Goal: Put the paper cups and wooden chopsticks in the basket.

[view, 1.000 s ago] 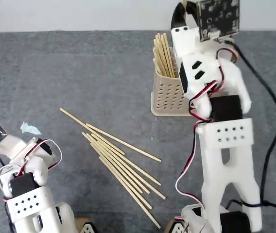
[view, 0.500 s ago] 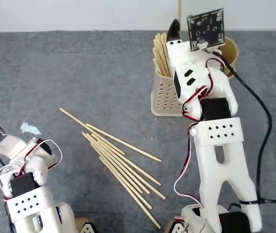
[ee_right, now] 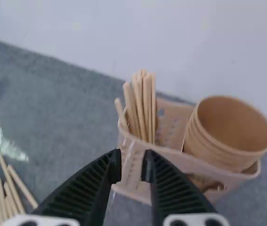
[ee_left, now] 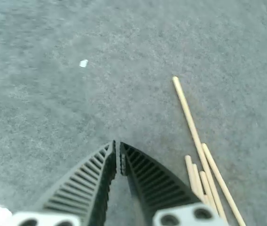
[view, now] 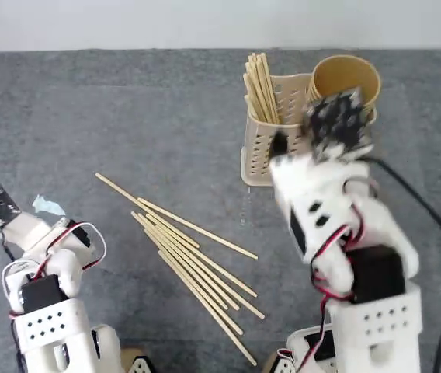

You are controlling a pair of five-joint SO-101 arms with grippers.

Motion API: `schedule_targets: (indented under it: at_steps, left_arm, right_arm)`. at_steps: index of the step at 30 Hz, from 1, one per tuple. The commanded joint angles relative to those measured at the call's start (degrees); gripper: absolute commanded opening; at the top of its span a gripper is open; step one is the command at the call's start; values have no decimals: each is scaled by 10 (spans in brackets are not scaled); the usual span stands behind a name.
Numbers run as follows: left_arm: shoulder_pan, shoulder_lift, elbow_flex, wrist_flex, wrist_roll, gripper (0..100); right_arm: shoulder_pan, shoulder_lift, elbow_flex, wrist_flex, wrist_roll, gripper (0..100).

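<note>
A beige slotted basket [view: 267,155] stands at the back of the table, holding upright wooden chopsticks [view: 259,85] and stacked paper cups [view: 346,78]. Several loose chopsticks [view: 197,260] lie fanned on the grey mat in the middle. My right gripper [view: 278,142] hangs just in front of the basket, slightly open with nothing between its fingers; its wrist view has the gripper [ee_right: 131,157] facing the basket [ee_right: 171,160], its chopsticks [ee_right: 140,106] and the cups [ee_right: 230,129]. My left gripper [ee_left: 117,147] is shut and empty, low over the mat, left of the loose chopsticks [ee_left: 194,136].
A small pale scrap [view: 48,206] lies on the mat near the left arm [view: 38,287]. A white wall [view: 127,23] runs along the back edge of the mat. Open grey mat stretches between the left arm and the basket.
My right arm has drawn back from above the basket toward the front, uncovering the paper cups. The left arm has shifted only slightly. The loose chopsticks have not moved.
</note>
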Motion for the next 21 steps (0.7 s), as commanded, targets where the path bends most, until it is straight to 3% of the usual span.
schedule_targets:
  at_steps: [1, 6, 11, 16, 21]
  left_arm:
    - [23, -13, -1, -11, -5, 15]
    - [28, -9, -22, -4, -24, 14]
    - [48, 5, -135, 114, -25, 14]
    - [101, 123, -303, 245, -6, 13]
    - [142, 271, -385, 277, 54, 13]
  right_arm:
    - [-4, -41, 78, 43, 38, 9]
    - [-6, -46, 224, 13, 50, 13]
    - [-4, -46, 328, -84, 50, 14]
    - [-3, -46, 382, -135, 50, 14]
    - [-3, -46, 401, -159, 50, 17]
